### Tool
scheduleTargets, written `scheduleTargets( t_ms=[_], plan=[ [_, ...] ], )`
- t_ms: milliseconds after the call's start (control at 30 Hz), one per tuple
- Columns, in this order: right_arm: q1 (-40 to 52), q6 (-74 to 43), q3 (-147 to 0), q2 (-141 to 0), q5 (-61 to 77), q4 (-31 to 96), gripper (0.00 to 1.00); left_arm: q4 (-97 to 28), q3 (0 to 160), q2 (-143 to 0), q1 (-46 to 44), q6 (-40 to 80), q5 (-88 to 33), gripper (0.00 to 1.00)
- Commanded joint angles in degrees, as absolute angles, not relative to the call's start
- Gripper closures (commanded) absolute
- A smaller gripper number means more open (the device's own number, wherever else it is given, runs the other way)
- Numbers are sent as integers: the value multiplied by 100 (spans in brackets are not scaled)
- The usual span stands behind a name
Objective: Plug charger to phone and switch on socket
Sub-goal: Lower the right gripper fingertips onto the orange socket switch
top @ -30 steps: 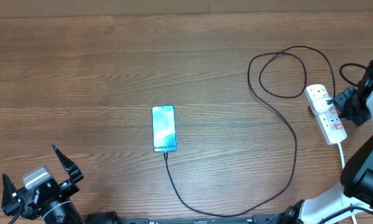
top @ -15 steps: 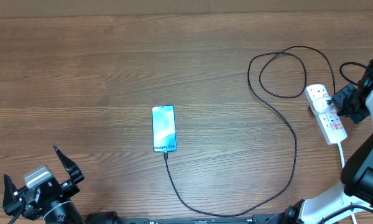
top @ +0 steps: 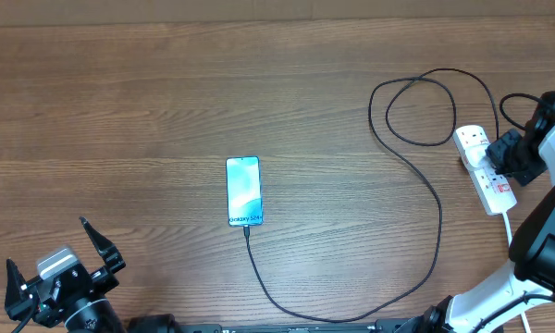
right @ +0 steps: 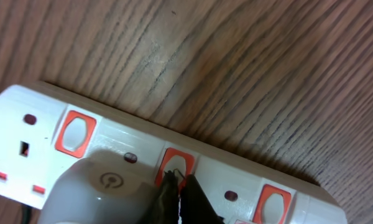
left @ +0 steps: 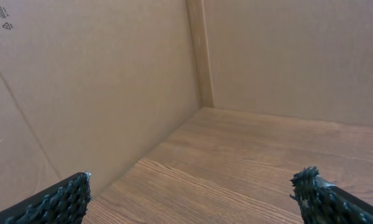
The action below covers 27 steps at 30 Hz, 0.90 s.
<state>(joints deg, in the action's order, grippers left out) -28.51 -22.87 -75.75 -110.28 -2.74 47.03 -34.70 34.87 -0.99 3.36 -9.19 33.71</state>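
The phone [top: 243, 191] lies face up mid-table, its light blue screen lit. The charger's thin black cable [top: 435, 199] runs from the phone's near end, loops right and ends at a white adapter in the socket. The socket [top: 485, 171] is a white power strip at the right edge. In the right wrist view its red switches [right: 74, 132] show in a row. My right gripper [right: 179, 186] is shut, its tips touching the middle red switch [right: 180, 163] beside the adapter [right: 99, 190]. My left gripper [top: 60, 268] is open and empty at the near left corner.
The strip's white cord [top: 508, 227] trails toward the near right edge. Cardboard walls [left: 99, 81] close in the table's far left corner. My right arm [top: 546, 250] reaches along the right edge.
My right gripper has moved left onto the power strip, to the red switch. The left arm, phone and cable have not moved.
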Motion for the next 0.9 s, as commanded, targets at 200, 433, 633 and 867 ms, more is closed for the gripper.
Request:
scheduleTargets(
  t_ms=[200,433,633,867],
  plan=[
    [-2698,-2198,-7581,-11039,-200,4609,96,-3454,3496,-25,309,-915,3452,0],
    [-2694,-2200,-7526,-11039,-200,4587,96,-3454,3496,-25,309,-915,3452,0],
    [-2624,-2200,-7332,-11039,-180,4418,96,-3454,3496,-25,309,-915,3450,1],
    [-2471,-2202,-7310,-11041,-244,4440,96,-3452,3496,-25,309,-915,3452,0]
  ],
)
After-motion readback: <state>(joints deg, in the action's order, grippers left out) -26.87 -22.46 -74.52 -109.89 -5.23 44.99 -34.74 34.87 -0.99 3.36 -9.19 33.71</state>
